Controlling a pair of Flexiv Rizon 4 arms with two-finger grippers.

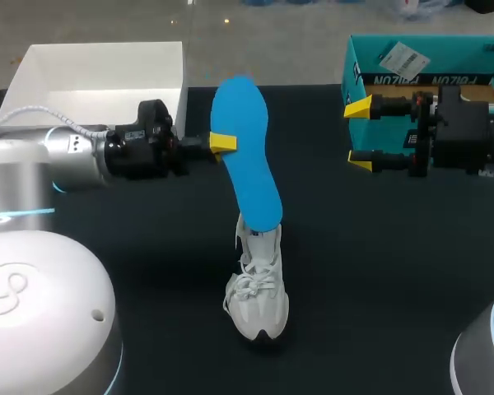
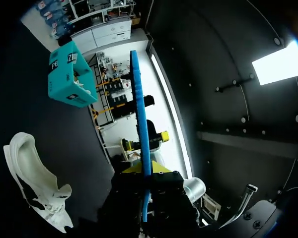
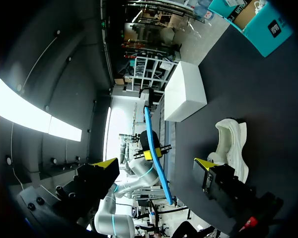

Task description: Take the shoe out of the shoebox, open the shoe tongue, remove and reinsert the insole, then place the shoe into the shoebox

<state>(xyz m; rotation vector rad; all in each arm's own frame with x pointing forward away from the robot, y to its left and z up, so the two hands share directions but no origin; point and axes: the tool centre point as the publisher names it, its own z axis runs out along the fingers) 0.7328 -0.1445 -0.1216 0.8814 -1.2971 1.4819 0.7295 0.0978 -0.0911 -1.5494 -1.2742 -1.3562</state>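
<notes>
A blue insole [image 1: 245,150] hangs above the middle of the table, and my left gripper [image 1: 222,142] is shut on its edge. In the left wrist view the blue insole [image 2: 140,124] runs edge-on out from between the fingers. A white shoe [image 1: 258,288] stands on the black table below it, toe toward the front; the white shoe [image 2: 35,181] lies beside and below my left gripper. My right gripper [image 1: 359,133] is held open and empty at the right, in front of the teal shoebox [image 1: 428,62]. From the right wrist I see the white shoe [image 3: 232,148] and the blue insole [image 3: 156,158] ahead.
A white box lid [image 1: 99,78] lies at the back left of the black table [image 1: 148,271]. The teal shoebox stands at the back right, open side up.
</notes>
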